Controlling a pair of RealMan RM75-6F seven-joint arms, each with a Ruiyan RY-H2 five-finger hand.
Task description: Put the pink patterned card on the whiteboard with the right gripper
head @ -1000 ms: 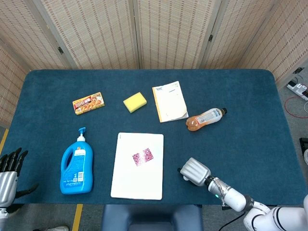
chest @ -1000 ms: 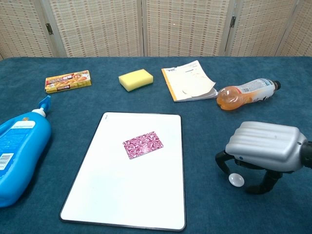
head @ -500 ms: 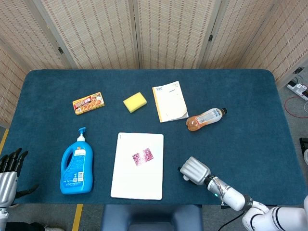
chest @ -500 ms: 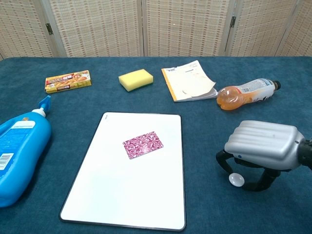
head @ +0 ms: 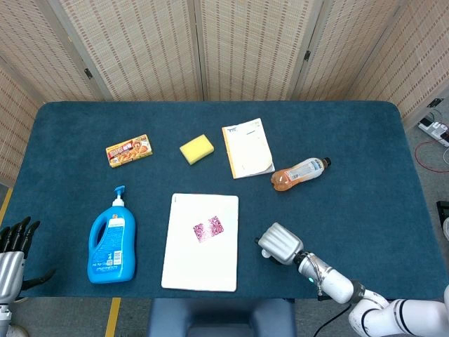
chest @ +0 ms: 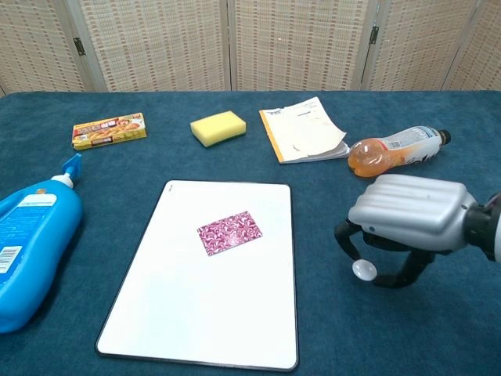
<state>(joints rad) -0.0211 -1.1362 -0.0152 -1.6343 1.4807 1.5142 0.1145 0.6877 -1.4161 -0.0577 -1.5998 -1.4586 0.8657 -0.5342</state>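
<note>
Fingers of my right hand (chest: 407, 223) were curled down over the table (chest: 438, 329), holding a small round white object, just right of the white board (chest: 211, 290) with its patterned purple card (chest: 229, 232). My left hand (head: 10, 253) hung off the table's left edge, fingers spread. Farther back lay the orange drink bottle (chest: 391, 151), then the notebook (chest: 301, 131) and yellow sponge (chest: 218, 128).

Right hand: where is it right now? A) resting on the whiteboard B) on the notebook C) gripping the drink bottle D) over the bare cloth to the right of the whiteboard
D: the right hand is over the blue cloth, apart from the whiteboard edge and nearer the camera than the bottle, with a small round white object in its curled fingers.
</note>
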